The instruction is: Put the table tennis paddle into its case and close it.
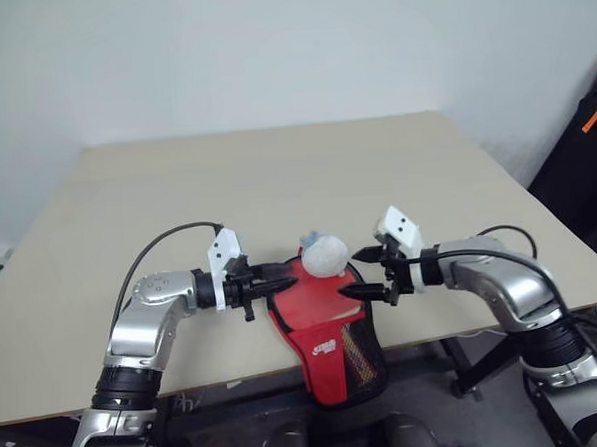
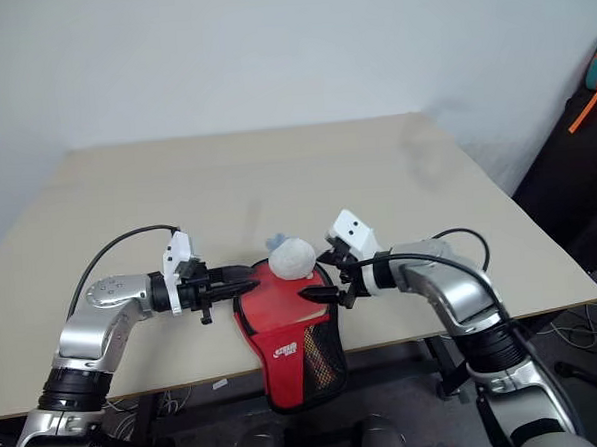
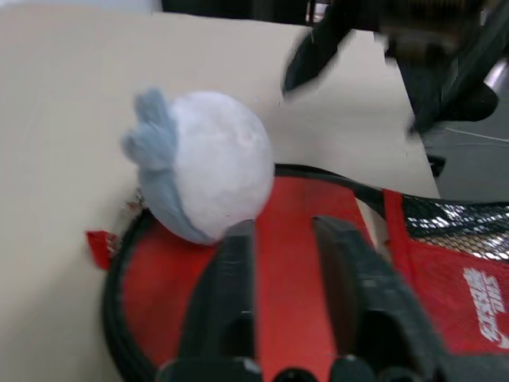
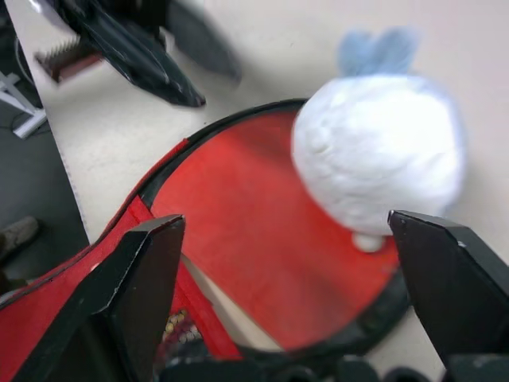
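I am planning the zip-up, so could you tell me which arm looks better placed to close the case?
Probably the right: the right gripper hangs open beside the case, while the left gripper is partly open and closing at its opposite edge.

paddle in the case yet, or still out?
Cannot tell. The case lies red side up at the near edge of the table, partly overhanging it, a white plush ball on top. No paddle face or handle shows.

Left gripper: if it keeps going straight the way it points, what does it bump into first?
Probably the case. The left gripper points across at its red side, just below the fluffy white ball. How near it already is, I can't tell.
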Controlling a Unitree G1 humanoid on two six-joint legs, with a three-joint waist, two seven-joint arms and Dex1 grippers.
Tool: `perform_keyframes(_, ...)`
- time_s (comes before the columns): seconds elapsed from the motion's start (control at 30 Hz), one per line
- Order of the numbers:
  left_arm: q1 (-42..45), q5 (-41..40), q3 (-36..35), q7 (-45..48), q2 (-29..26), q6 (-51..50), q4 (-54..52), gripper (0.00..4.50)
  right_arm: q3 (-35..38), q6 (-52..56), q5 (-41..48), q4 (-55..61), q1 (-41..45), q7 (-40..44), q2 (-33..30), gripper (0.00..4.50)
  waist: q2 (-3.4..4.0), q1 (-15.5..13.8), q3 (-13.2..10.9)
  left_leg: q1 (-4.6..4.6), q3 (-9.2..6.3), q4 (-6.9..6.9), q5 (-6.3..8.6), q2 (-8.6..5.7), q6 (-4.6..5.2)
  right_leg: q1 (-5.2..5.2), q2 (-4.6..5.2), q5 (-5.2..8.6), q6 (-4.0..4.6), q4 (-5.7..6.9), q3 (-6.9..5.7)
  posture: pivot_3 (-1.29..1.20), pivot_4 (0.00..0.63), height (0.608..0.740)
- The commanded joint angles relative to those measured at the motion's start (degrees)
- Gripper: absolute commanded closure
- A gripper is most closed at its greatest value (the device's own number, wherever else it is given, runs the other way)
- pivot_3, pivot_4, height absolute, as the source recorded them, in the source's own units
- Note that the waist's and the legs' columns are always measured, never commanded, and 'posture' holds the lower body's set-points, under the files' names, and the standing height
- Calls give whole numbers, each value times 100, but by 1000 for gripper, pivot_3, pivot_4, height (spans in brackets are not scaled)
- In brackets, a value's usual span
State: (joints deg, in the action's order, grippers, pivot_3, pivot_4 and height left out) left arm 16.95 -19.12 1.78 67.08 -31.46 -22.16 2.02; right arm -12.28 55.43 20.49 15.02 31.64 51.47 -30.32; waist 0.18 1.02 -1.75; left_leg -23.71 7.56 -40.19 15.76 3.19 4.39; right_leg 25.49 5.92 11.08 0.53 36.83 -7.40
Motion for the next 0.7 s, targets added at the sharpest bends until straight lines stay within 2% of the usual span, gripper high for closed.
perform_keyframes(0.03,37,-77,104,-56,105,59,-9,4493,147,-98,62,11,338,-63,-44,0,1,2,-1,0,0,0,0,1,0,0,0,0,0,0,0,0,0,706)
perform_keyframes(0.4,175,364,613,-676,852,673,683,4493,-228,-666,-359,-1260,927,-478,555,0,0,3,-2,-1,6,0,-16,2,-24,0,-3,-7,-10,1,1,0,0,706)
perform_keyframes(0.7,199,587,775,-711,1019,1088,1244,4493,-507,-1310,-736,-2332,1180,-586,1075,0,0,8,-2,-1,10,0,-16,2,-24,0,-4,-8,-10,2,2,0,0,706)
